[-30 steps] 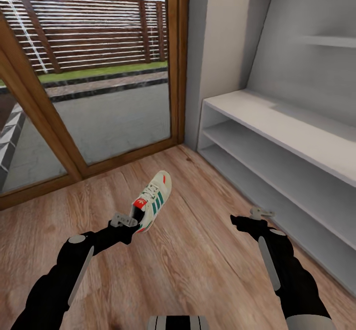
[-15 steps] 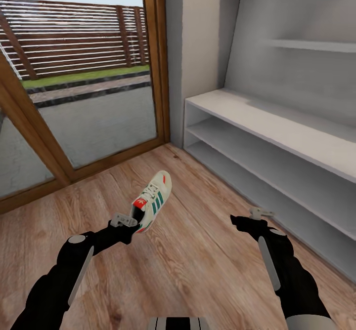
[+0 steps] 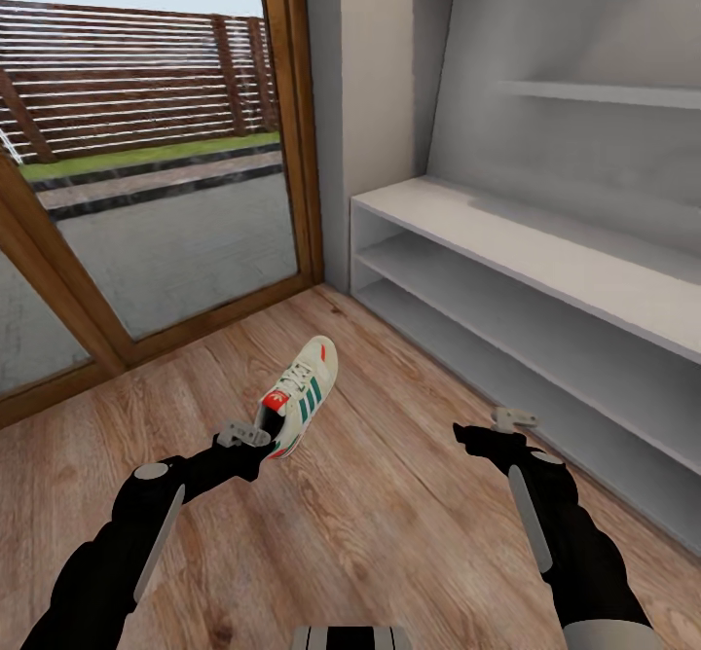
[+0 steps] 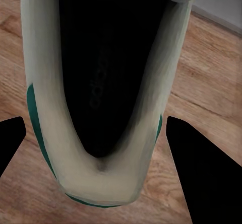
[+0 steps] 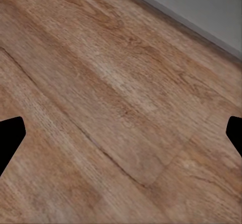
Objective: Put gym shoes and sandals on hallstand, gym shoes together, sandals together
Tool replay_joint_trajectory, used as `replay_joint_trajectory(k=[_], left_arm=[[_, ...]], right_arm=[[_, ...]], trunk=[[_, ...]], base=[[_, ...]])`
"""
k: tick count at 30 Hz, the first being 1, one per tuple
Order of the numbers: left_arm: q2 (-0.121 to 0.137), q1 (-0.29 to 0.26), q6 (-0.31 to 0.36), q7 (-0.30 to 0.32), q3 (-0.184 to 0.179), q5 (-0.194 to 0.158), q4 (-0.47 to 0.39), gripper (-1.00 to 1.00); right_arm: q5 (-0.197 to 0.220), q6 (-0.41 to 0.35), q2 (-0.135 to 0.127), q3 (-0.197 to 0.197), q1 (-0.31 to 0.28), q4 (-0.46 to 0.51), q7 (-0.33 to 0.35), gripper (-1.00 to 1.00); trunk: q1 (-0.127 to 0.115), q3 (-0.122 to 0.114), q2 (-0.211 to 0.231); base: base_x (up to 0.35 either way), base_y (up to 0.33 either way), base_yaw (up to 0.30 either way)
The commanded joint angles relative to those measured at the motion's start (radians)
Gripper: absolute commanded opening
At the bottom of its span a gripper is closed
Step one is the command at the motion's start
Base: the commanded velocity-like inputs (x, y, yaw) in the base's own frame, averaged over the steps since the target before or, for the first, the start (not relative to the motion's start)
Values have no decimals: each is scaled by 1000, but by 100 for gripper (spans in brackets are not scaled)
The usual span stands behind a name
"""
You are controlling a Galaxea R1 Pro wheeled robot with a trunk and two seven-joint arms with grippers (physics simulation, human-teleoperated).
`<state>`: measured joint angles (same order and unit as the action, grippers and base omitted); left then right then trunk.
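One gym shoe (image 3: 300, 395) is held clear of the floor (image 3: 389, 523) by its heel in the clenched left jaws (image 3: 255, 439). The right jaws (image 3: 506, 423) are spread, empty. The rack (image 3: 545, 261) shelves seen are bare, so no placement appears done.

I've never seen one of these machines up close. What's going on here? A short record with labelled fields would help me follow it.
Setting: corridor with wood plank floor, beside a glass door
Left end effector: shut on the heel of a gym shoe, held above the floor
Gym shoe look: cream-white, green stripes, red heel patch
Right end effector: open, holding nothing, above bare floor
Hallstand: pale grey, ahead on the right, visible shelves bare
Shoe on rack: not yet
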<state>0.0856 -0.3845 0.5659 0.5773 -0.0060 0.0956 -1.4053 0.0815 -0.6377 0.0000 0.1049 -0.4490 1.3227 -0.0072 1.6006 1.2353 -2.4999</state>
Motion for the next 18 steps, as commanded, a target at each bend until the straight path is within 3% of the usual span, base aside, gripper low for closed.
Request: replay_joint_trajectory(k=[1, 8, 18], left_arm=[[0, -1, 2, 7, 0, 10, -1, -100], [0, -1, 2, 7, 0, 10, -1, -100], [0, -1, 2, 7, 0, 10, -1, -100]], right_arm=[[8, -5, 0, 1, 0, 1, -2, 100], [7, -5, 0, 0, 0, 1, -5, 100], [7, -4, 0, 1, 0, 1, -5, 100]], trunk=[[0, 1, 0], [0, 0, 0], [0, -9, 0]], base=[[0, 0, -1], [0, 0, -23], [0, 0, -205]])
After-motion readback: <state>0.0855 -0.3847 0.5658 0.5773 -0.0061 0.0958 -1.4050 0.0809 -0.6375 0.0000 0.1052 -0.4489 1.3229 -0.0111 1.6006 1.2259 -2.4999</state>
